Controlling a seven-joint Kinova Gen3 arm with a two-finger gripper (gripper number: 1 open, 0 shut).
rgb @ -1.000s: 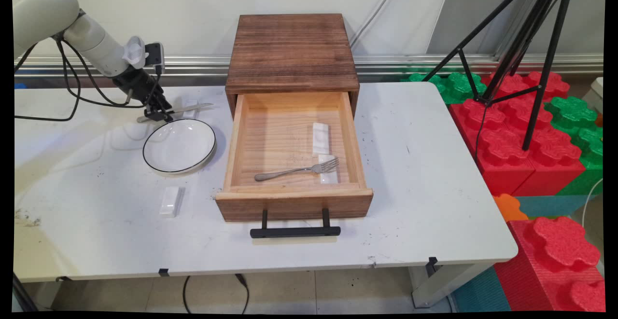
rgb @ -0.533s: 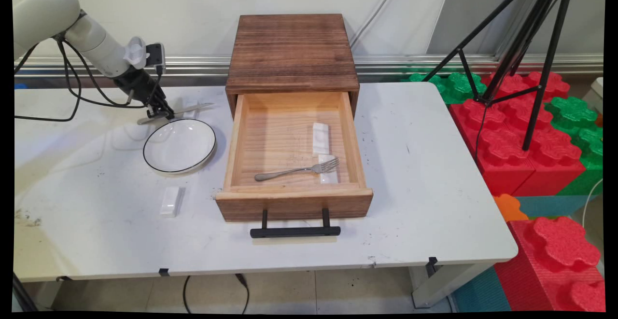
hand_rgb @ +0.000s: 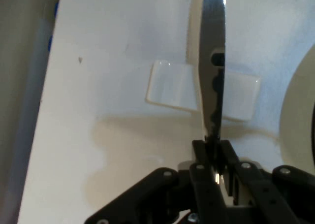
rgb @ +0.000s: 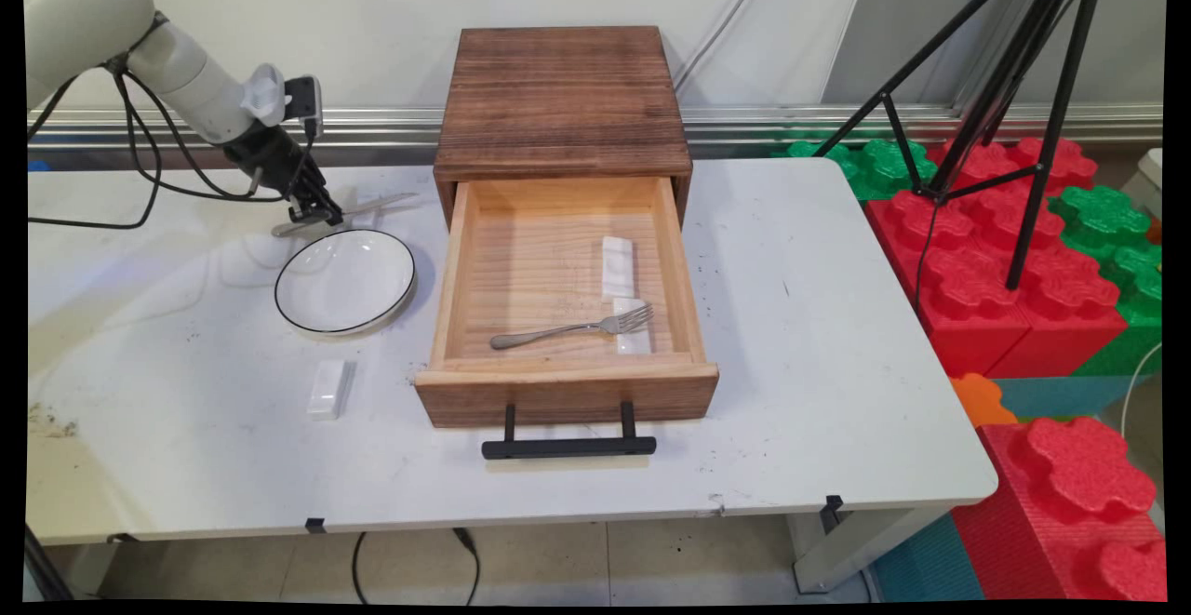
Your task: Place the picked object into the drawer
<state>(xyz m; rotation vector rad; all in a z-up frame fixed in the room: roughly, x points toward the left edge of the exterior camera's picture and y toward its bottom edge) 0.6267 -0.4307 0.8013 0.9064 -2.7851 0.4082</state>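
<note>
Main view shows you the plate just below the gripper, with the open wooden drawer to its right — fork inside. Your gripper is clamped on a knife, lifted over a white rest — blade pointing toward the drawer, long axis roughly level.

My arm is glossy white with rounded tube-shaped links. Loose black cables hang beneath it. At its end sits a black gripper with jointed linkage and small silvery screws.
</note>
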